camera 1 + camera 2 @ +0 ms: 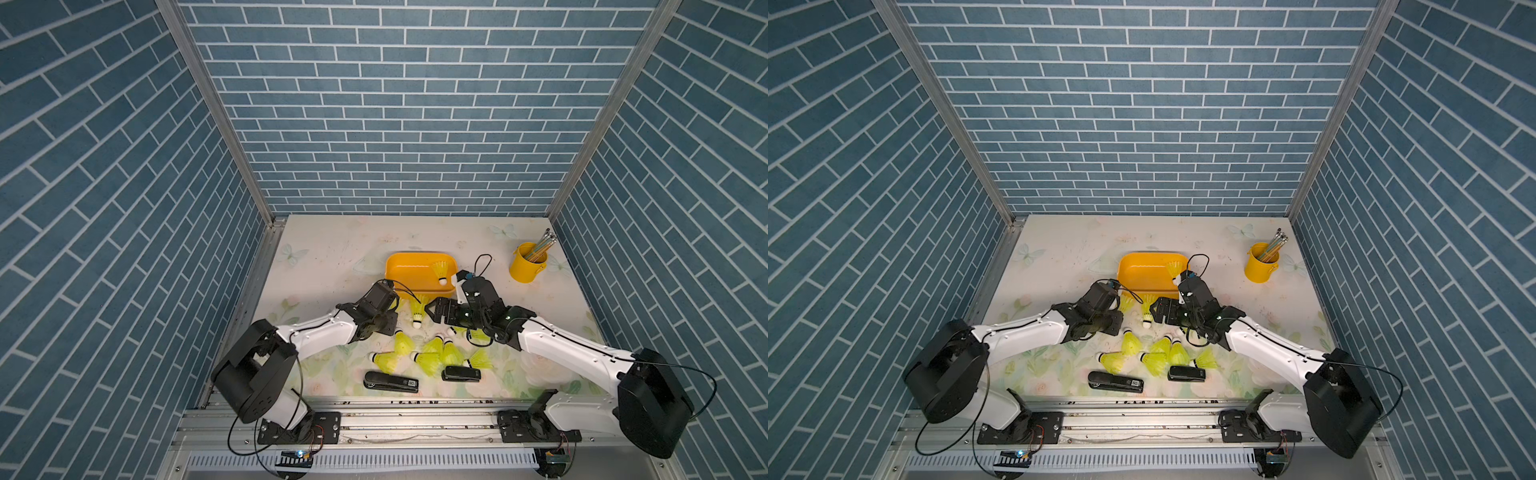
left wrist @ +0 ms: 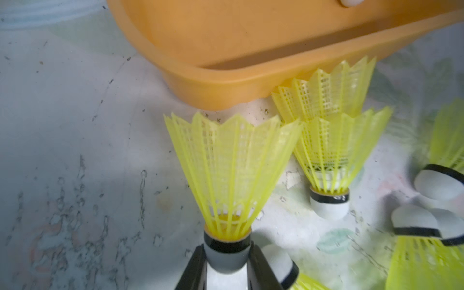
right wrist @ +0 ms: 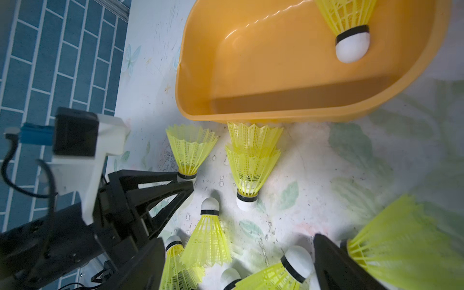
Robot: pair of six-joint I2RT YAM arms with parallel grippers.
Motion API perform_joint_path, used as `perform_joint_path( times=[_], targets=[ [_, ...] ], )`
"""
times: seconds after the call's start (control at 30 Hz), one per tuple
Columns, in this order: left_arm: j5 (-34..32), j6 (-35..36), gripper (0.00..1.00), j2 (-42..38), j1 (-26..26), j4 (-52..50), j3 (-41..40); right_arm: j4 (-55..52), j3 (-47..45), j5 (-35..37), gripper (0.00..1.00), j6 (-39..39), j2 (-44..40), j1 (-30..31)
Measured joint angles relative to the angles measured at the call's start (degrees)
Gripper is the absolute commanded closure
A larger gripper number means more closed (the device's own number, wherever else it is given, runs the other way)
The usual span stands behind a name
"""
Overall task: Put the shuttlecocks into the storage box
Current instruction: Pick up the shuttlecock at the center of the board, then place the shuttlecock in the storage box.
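My left gripper is shut on the white tip of a neon yellow shuttlecock, whose skirt points at the near corner of the orange storage box. Beside it, two nested shuttlecocks lie against the box wall. In both top views the box holds one shuttlecock. My right gripper is open, low over several loose shuttlecocks on the table, with nothing gripped. The right wrist view also shows the left gripper on its shuttlecock.
Two black staplers lie near the table's front edge. A yellow cup with pencils stands at the back right. Blue brick walls enclose three sides. Both grippers are close together in front of the box.
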Motion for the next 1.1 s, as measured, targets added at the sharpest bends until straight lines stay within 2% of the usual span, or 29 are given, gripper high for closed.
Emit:
perform_joint_path(
  times=[0.2, 0.33, 0.47, 0.67, 0.87, 1.1],
  targets=[
    [2.8, -3.6, 0.8, -7.6, -0.8, -5.6, 0.7, -3.1, 4.4, 1.4, 0.06, -1.6, 0.0, -0.1],
    [3.4, -5.7, 0.8, -7.5, -0.7, -10.2, 7.0, -4.7, 9.2, 1.2, 0.08, -3.6, 0.9, -2.2],
    [4.1, -7.7, 0.8, -2.1, 0.2, -12.0, 17.5, -5.8, 14.7, -0.5, 0.08, -6.0, 4.5, -7.1],
    [2.8, -10.4, 0.82, 10.7, 2.7, -13.6, 30.1, -5.9, 20.9, -4.7, 0.1, -8.0, 11.5, -13.3],
    [0.2, -12.6, 0.84, 20.2, 5.0, -15.9, 35.3, -6.3, 25.8, -8.7, 0.12, -9.1, 18.6, -16.8],
    [-1.5, -14.3, 0.84, 24.7, 5.3, -15.9, 36.1, -6.6, 29.3, -12.2, 0.12, -9.1, 24.5, -17.7]
  ],
)
